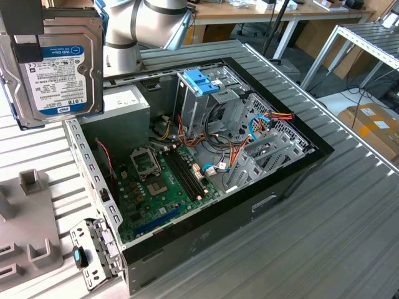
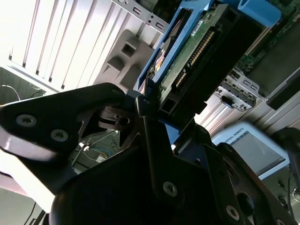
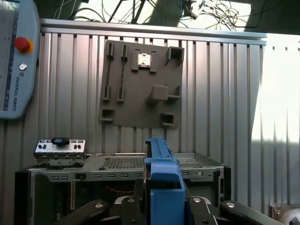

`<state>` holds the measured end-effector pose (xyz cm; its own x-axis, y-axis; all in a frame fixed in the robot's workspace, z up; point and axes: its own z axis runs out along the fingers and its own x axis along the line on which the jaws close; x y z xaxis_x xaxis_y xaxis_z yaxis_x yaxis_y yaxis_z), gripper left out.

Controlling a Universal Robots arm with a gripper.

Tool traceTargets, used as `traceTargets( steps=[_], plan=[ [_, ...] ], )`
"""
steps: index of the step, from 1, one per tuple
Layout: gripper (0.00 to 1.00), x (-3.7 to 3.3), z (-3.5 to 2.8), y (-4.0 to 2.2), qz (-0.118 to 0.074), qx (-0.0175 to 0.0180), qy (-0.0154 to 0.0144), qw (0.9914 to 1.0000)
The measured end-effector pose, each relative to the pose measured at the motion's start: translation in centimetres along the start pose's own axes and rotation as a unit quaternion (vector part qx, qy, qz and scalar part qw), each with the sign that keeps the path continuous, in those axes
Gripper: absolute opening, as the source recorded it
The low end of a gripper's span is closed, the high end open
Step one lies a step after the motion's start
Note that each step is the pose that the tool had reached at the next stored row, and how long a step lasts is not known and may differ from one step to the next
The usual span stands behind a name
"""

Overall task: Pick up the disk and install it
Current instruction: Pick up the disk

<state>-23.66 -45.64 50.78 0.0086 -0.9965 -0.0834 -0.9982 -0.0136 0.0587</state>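
The flat silver metal disk with blue plastic side rails (image 1: 59, 68) hangs at ten o'clock from the open black computer case (image 1: 206, 233); the black gripper (image 2: 161, 110) is clamped on its end; picked up, not yet installed; seating it, I'd judge, wants its rails squared to the grey metal drive cage (image 1: 190, 109).

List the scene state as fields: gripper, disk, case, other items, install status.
gripper: shut on the disk
disk: held raised at the exterior view's upper left, label facing that camera, not in the case
case: open, lying on the ribbed table, motherboard exposed
blue bracket: in the case's drive cage
fixture plate: grey, on the table beside the case
install: not yet done
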Motion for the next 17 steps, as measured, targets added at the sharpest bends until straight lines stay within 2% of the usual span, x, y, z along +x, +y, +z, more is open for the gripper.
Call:
traceTargets(
  steps=[17],
  plan=[
    [0.37,0.23,-0.09,-1.20,0.000,0.0000,0.0000,1.00000]
  ],
)
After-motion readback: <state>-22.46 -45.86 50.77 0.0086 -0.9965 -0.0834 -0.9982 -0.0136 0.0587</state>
